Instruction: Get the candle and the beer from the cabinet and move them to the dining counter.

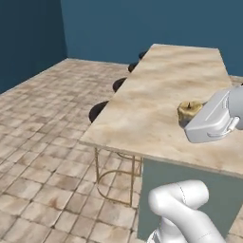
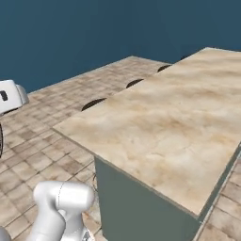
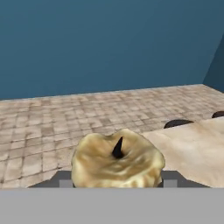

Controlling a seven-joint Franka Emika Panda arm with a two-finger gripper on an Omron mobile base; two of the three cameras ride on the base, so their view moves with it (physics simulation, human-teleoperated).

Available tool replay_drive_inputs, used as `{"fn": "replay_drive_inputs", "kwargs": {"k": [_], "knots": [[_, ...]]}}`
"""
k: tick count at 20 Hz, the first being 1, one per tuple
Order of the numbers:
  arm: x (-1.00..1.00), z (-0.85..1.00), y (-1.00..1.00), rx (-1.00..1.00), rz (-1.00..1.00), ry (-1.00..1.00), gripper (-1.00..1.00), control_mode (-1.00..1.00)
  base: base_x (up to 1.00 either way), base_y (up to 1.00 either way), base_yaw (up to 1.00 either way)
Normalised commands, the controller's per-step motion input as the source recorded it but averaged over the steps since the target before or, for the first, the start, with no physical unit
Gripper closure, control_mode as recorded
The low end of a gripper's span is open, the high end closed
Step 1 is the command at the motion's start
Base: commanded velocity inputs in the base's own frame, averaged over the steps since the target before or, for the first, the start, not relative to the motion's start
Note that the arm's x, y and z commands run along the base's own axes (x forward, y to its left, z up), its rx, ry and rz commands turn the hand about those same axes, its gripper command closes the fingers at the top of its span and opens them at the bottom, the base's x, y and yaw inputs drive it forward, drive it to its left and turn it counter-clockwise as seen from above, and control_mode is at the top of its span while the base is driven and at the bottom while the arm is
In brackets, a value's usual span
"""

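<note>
Beige veined marble tops the dining counter [image 1: 156, 104] in the left base view, a long island running away toward the blue wall; black round stools [image 1: 98, 111] on gold legs line its left edge over the tan tiled floor [image 1: 42, 142]; the white arm reaches in from the right, and at the front of its hand sits the candle [image 1: 189, 111], a small tan lump with a dark wick, held up in the air short of the counter, the marble only showing behind it.

From the right base view the same marble slab [image 2: 164, 127] spreads across the picture above its grey-green side panel, with stool tops [image 2: 94, 104] just showing along its far edge.

In the hand view the candle [image 3: 117, 161] sits right in front of the camera, waxy and rumpled, its black wick upright; the gripper [image 3: 117, 183] has its grey fingers [image 3: 169, 180] showing just beside the candle on either side, clamped on it; the counter's marble [image 3: 197, 148] lies to the right, two stools [image 3: 177, 124] at its edge.
</note>
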Motion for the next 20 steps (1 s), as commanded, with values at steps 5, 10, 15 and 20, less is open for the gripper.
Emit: {"fn": "replay_drive_inputs", "kwargs": {"k": [5, 10, 15, 20], "knots": [[0.0, 0.0, 0.0, 0.0, 0.0, 0.0, 1.0, 1.0, 0.38, 0.91, -0.44], [0.0, 0.0, 0.0, 0.0, 0.0, 0.0, 1.0, 1.0, 0.35, 0.89, -0.45], [0.0, 0.0, 0.0, 0.0, 0.0, 0.0, 1.0, 1.0, 0.27, 0.84, -0.47], [0.0, 0.0, 0.0, 0.0, 0.0, 0.0, 1.0, 1.0, 0.31, 0.81, -0.48]]}}
